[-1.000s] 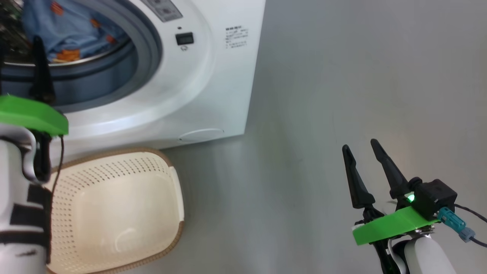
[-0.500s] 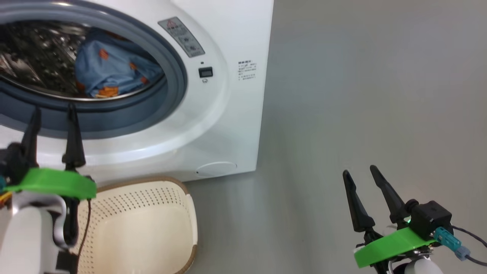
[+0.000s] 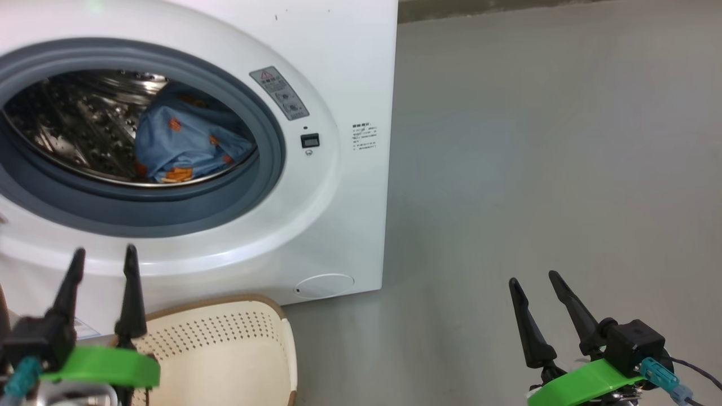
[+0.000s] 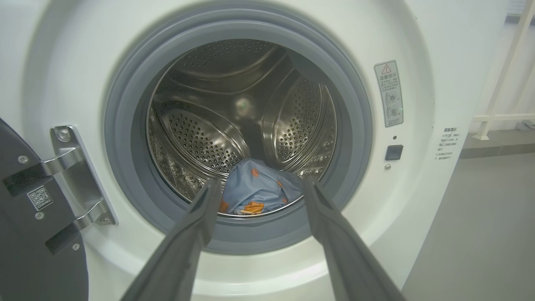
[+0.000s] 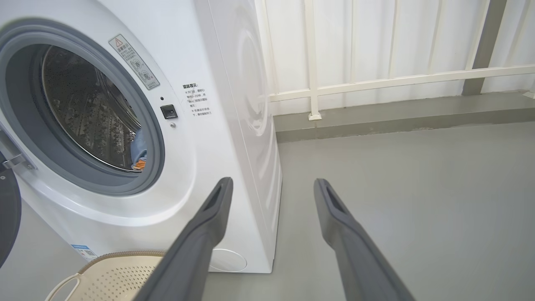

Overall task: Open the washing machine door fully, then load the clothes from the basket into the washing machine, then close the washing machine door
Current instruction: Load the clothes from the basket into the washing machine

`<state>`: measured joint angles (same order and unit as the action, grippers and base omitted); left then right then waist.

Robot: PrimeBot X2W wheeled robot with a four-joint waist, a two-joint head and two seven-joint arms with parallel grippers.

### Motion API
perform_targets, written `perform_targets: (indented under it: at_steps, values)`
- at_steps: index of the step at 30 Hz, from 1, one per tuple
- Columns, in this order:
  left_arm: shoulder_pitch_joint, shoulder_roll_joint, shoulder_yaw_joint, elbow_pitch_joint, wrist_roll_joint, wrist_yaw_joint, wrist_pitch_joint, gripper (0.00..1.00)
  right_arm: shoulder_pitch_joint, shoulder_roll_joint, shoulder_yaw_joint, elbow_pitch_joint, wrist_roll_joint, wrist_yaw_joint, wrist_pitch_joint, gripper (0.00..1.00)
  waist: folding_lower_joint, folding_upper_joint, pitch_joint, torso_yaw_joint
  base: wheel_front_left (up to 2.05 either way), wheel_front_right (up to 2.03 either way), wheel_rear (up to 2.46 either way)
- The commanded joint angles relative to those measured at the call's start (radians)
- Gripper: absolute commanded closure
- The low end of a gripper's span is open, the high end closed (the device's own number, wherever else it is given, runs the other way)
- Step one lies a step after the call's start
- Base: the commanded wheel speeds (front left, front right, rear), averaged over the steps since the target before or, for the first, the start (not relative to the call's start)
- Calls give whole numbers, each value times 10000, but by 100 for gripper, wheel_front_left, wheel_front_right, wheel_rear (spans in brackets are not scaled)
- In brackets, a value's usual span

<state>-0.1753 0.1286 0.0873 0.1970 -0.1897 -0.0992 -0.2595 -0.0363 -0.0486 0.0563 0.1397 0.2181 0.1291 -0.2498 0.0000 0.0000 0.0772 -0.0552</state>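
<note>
Two sets spread, empty: left fingers (image 3: 131, 293), right fingers (image 3: 527, 327); clothes (image 3: 186, 141) inside washing machine (image 3: 361, 225); basket (image 3: 225, 327) just beside.

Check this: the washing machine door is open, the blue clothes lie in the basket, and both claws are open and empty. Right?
No. The left wrist view shows the blue clothes in the washing machine's steel drum, not in the basket. The washing machine door is open, and the left claw and right claw are open and empty.
</note>
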Motion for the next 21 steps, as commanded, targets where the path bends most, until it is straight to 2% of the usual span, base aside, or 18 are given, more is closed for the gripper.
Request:
perform_targets:
  at_steps: [1, 11, 21]
  values:
    - [104, 224, 322, -451, 237, 110, -22, 0, -17, -16, 213, -239, -77, 16, -120, 0, 0, 0, -159, 0, 0, 0, 0]
    - [1812, -371, 713, -1346, 172, 436, -22, 0, 198, -16, 158, -226, -76, 16, -120, 0, 0, 0, -418, 38, 0, 0, 0]
    - [2977, -672, 439, -1569, 120, 598, -22, 0, 362, -16, 39, -245, -42, 16, -120, 0, 0, 0, -571, 93, 0, 0, 0]
